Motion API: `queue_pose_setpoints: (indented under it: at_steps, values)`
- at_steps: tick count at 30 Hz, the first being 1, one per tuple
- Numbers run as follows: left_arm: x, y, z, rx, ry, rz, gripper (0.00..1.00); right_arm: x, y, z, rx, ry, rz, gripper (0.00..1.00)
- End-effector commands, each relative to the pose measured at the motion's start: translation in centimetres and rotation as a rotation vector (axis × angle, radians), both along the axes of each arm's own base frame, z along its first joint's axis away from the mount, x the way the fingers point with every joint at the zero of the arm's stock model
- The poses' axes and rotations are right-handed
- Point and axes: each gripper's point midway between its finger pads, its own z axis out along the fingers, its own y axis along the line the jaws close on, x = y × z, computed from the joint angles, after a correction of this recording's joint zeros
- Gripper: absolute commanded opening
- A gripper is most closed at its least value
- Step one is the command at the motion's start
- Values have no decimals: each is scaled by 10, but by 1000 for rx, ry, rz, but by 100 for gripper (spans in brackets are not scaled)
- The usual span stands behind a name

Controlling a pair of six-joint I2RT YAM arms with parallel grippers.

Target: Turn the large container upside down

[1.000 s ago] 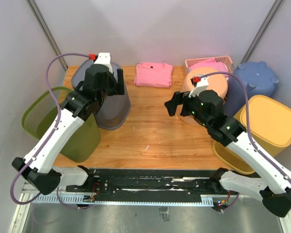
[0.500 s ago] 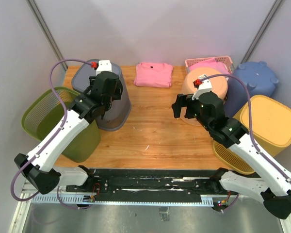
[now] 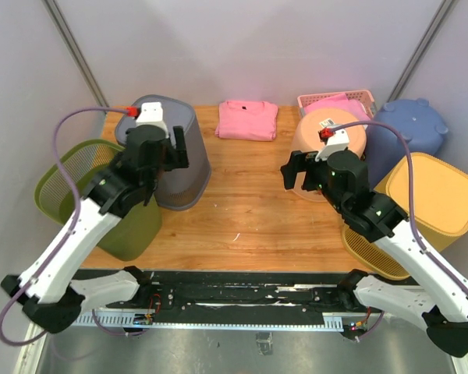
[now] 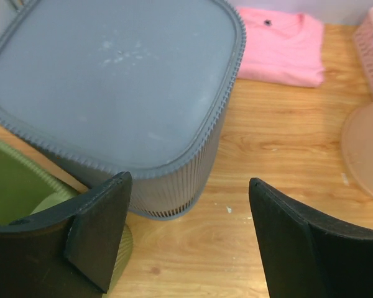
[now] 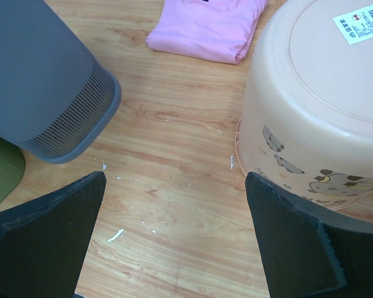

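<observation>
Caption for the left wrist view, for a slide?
Open left gripper near the upturned grey container, folded pink shirt behind.

- A white label (image 5: 360, 20) sits on the upturned base of the peach tub (image 5: 311, 105), at the upper right of the right wrist view. It has red and green marks, but its print is too small to read.
- No other text is legible.
</observation>
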Motion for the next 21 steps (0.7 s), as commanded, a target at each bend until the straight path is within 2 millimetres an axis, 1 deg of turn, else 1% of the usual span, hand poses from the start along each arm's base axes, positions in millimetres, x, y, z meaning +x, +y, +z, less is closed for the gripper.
queue_pose_setpoints:
  at_steps: [1,3,6,8,11,14,17,21]
  values:
    - [-37,-1,26,-116,-60,-120,81,3,-8,-3,-31,-6,-33,97]
    - [-46,-6,19,-128,-27,-171,82,5,-4,-4,-31,0,-24,98]
    - [-51,-13,-6,-121,63,-198,82,7,1,-7,-31,13,-10,98]
    - [-50,-16,-26,-112,113,-194,81,7,2,-8,-29,16,-8,97]
    - [-41,-19,-46,-89,160,-165,82,6,1,-8,-27,16,-8,97]
    - [-24,-17,-58,-39,159,-107,82,4,1,-7,-21,13,-7,97]
    - [-1,-10,-56,11,120,-37,84,2,0,-7,-15,12,-5,97]
    - [42,1,-53,2,72,-14,85,-1,-2,-10,-11,18,-4,97]
